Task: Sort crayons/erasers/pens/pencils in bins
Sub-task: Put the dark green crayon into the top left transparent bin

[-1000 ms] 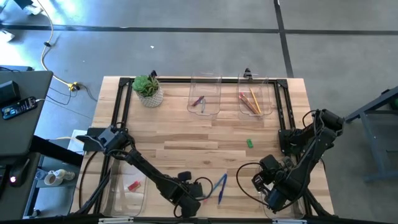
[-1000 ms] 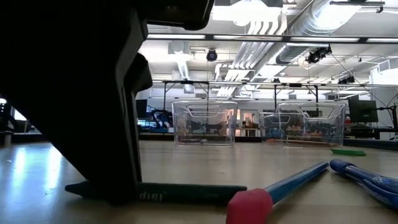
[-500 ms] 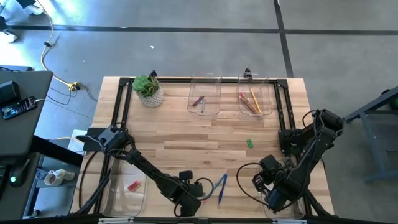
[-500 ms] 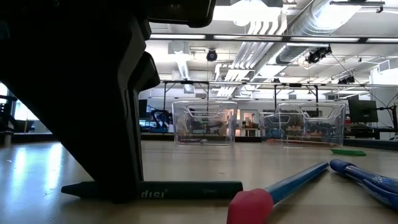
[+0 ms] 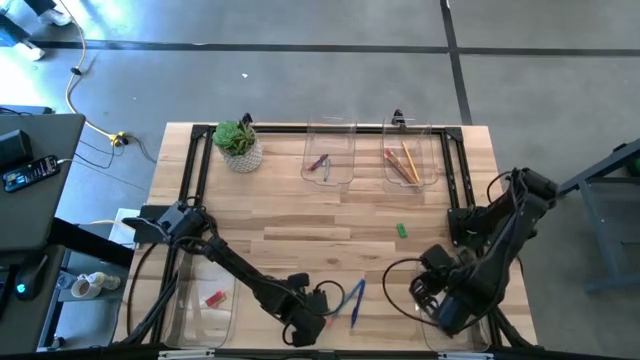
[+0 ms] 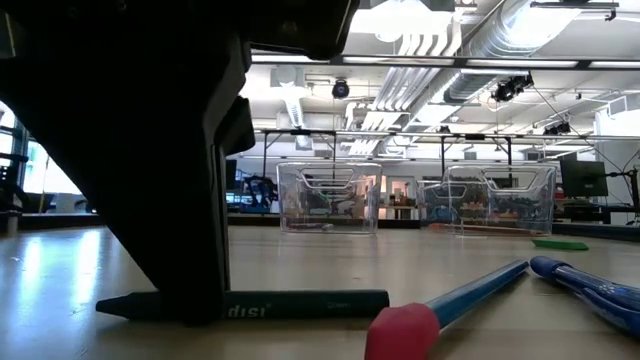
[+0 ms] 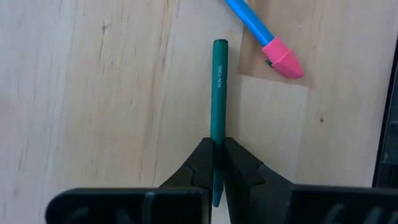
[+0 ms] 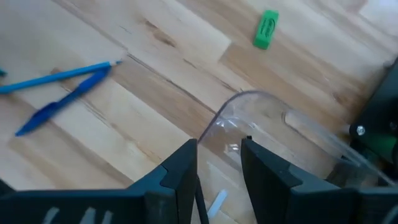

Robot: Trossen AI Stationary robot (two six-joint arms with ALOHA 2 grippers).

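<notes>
Comparing this moment with the one a second earlier, we find our left gripper (image 7: 217,163) now pressed together on the dark teal crayon (image 7: 218,93), which lay between spread fingers before; the crayon lies flat on the table (image 5: 300,215) near the front edge, its free end pointing toward a pink eraser cap (image 7: 283,57) on a blue stick (image 7: 249,20). From table height we see the crayon (image 6: 290,303) under the gripper's dark bulk, with the pink cap (image 6: 402,330) just beside its end. Our right gripper (image 8: 219,163) has shifted slightly; its fingers stand apart above the rim of a clear bin (image 8: 273,121) at the front right, and we cannot tell whether they hold anything. A blue pen and the pink-capped blue pencil lie close together between the two grippers, near the front edge. A green eraser (image 5: 401,230) sits alone on open wood at mid-table, well apart from everything. At the far edge two bins stand side by side, one with crayons (image 5: 321,163), the other with pencils (image 5: 402,163); a potted plant (image 5: 238,145) is at the far left. A bin at the front left holds a red eraser (image 5: 213,298). The table's middle is open wood.
</notes>
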